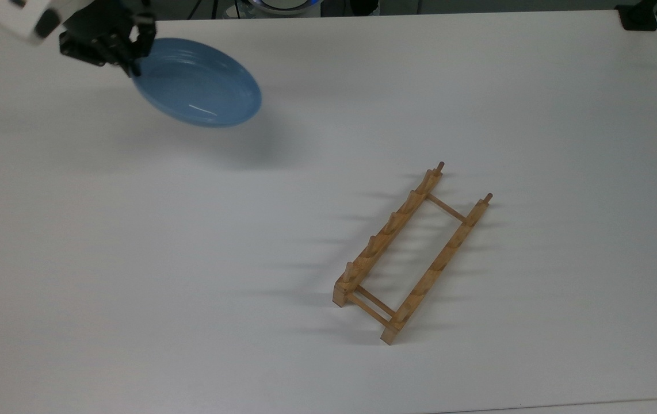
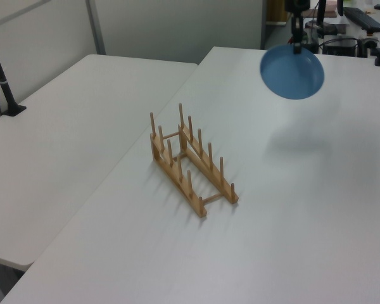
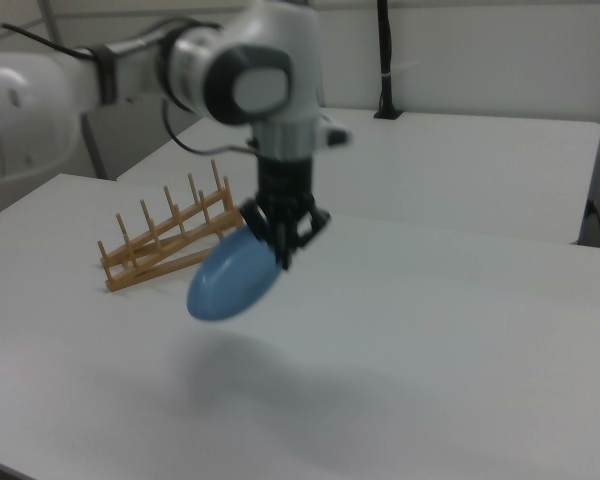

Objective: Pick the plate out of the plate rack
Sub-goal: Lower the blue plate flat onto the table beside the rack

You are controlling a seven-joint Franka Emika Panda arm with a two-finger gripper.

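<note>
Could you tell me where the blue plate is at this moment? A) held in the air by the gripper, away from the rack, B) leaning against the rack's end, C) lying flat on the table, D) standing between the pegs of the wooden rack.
A: the gripper is shut on the rim of the blue plate, which hangs above the table, casting a shadow, apart from the wooden rack.

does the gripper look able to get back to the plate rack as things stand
Probably not freely: the gripper is shut on the plate, held above the table. The plate rack stands in the open with nothing around it.
</note>
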